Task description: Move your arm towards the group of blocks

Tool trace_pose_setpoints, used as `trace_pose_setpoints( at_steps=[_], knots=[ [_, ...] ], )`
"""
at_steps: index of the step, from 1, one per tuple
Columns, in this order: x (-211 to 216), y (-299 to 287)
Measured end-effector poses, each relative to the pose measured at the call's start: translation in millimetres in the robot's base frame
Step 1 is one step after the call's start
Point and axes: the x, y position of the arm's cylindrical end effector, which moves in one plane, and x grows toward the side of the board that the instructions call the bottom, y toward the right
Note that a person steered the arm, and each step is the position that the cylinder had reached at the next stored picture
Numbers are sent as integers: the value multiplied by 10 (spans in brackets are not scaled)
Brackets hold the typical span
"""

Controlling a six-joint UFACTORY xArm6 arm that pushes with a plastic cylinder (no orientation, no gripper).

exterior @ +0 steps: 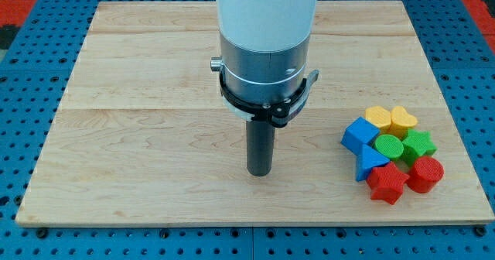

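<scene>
A tight group of blocks sits at the view's right, near the bottom of the wooden board [139, 136]. It holds a yellow hexagon [377, 117], a yellow heart [403, 120], a blue cube [360, 135], a blue triangle [370, 163], a green cylinder [389, 146], a green star [420, 145], a red star [387, 183] and a red cylinder [425, 174]. My tip [259, 172] rests on the board in the middle, well to the left of the group and apart from every block.
The arm's white and silver body [265, 43] hangs over the board's centre and hides part of its top. Around the board lies a blue perforated surface [31, 66], with red at the top corners.
</scene>
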Motion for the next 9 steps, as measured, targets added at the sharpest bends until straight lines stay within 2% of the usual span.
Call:
trace_pose_setpoints(
  at_steps=[1,2,3,5,8,9],
  knots=[
    [-18,-1],
    [113,-280],
    [654,-214],
    [696,88],
    [695,1734],
    [640,2492]
  ],
)
